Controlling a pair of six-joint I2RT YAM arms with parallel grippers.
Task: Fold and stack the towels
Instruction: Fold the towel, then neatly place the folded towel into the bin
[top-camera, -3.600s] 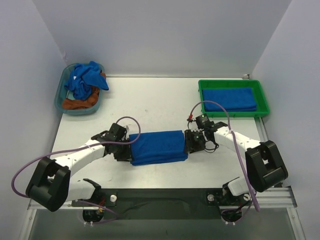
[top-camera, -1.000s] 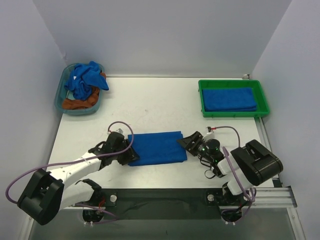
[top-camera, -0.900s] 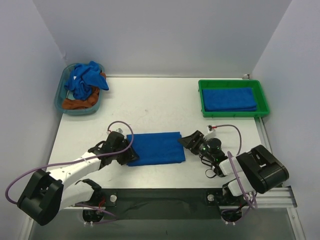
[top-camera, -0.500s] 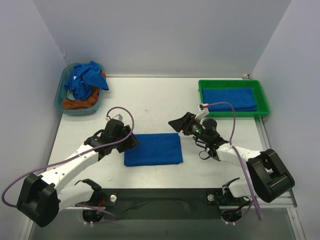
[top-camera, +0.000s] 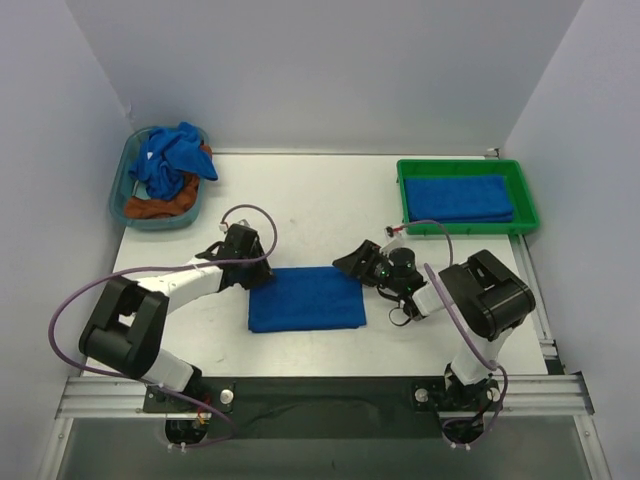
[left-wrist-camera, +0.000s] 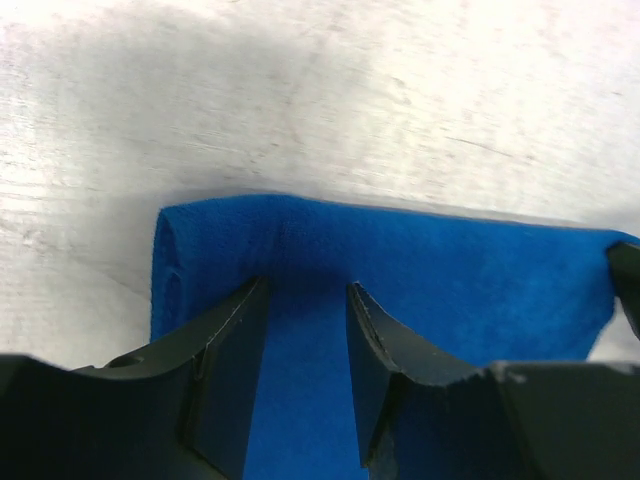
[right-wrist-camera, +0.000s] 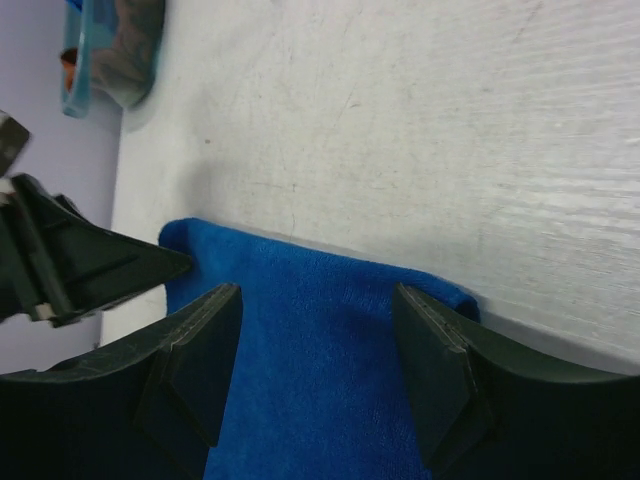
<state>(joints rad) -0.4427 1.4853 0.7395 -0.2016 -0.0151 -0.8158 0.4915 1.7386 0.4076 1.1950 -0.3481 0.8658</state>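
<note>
A folded blue towel (top-camera: 305, 298) lies flat on the white table in front of the arms. My left gripper (top-camera: 250, 271) is at its far left corner. In the left wrist view its fingers (left-wrist-camera: 303, 296) stand apart over the towel (left-wrist-camera: 420, 270), holding nothing. My right gripper (top-camera: 355, 262) is at the far right corner. In the right wrist view it (right-wrist-camera: 315, 300) is partly open over the towel's far edge (right-wrist-camera: 310, 340), and the left gripper's finger (right-wrist-camera: 90, 265) shows at the left. Another folded blue towel (top-camera: 456, 197) lies in the green tray (top-camera: 525, 225).
A teal basket (top-camera: 128, 215) at the back left holds crumpled blue (top-camera: 170, 160) and orange (top-camera: 170, 203) towels. It also shows in the right wrist view (right-wrist-camera: 110, 50). White walls enclose the table on three sides.
Both grippers have moved from the towel's left and right sides to its far corners. The towel now lies a little nearer and more to the left.
</note>
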